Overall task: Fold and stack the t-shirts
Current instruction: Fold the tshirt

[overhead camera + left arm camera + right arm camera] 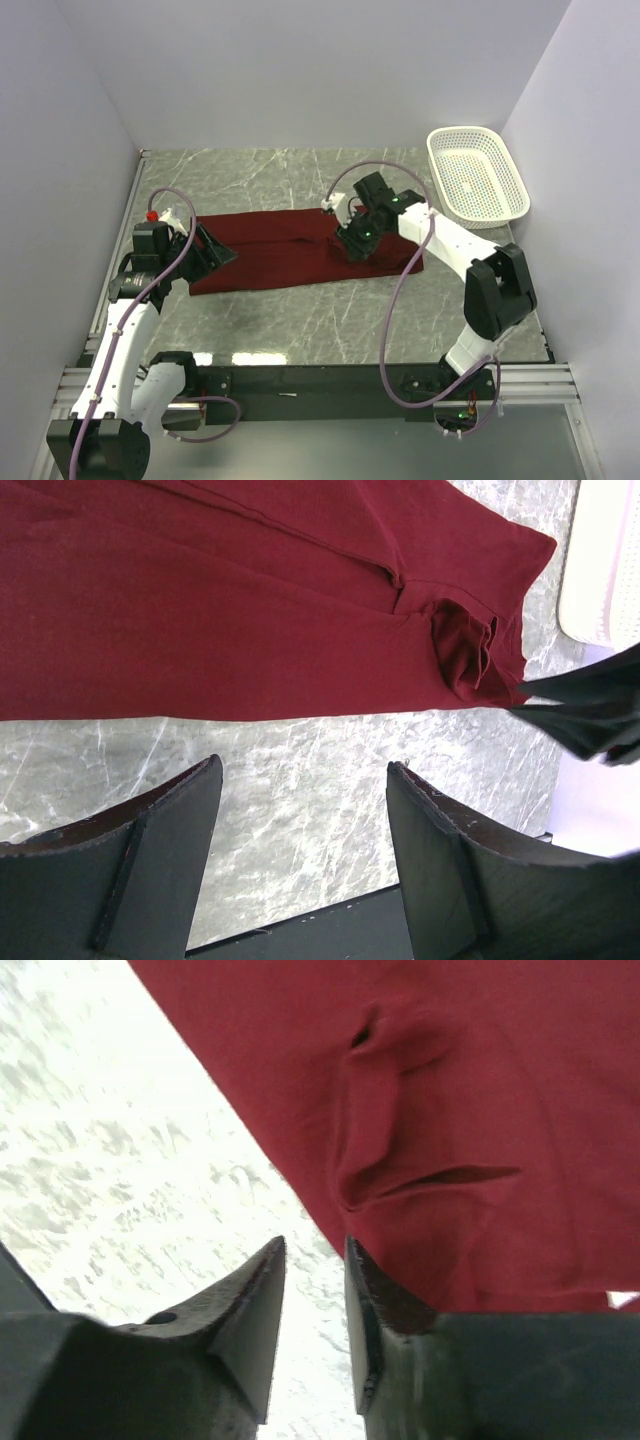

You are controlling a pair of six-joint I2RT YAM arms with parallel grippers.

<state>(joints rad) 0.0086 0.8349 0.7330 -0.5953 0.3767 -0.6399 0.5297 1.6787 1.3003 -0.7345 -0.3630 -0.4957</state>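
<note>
The dark red t-shirt (290, 250) lies on the marble table as a long folded strip running left to right. My left gripper (215, 252) is open and empty at the strip's left end; in the left wrist view its gap (305, 765) shows bare marble, with the t-shirt (250, 610) just beyond the fingertips. My right gripper (355, 240) hovers over the strip's right part. In the right wrist view its jaws (315, 1245) stand a narrow gap apart with only marble between them, right at the edge of the t-shirt (480, 1110), which has a small raised wrinkle.
A white perforated basket (476, 175) stands at the back right, and its edge also shows in the left wrist view (600, 570). Walls close in the table at the left, back and right. The black mounting rail (320, 380) runs along the near edge.
</note>
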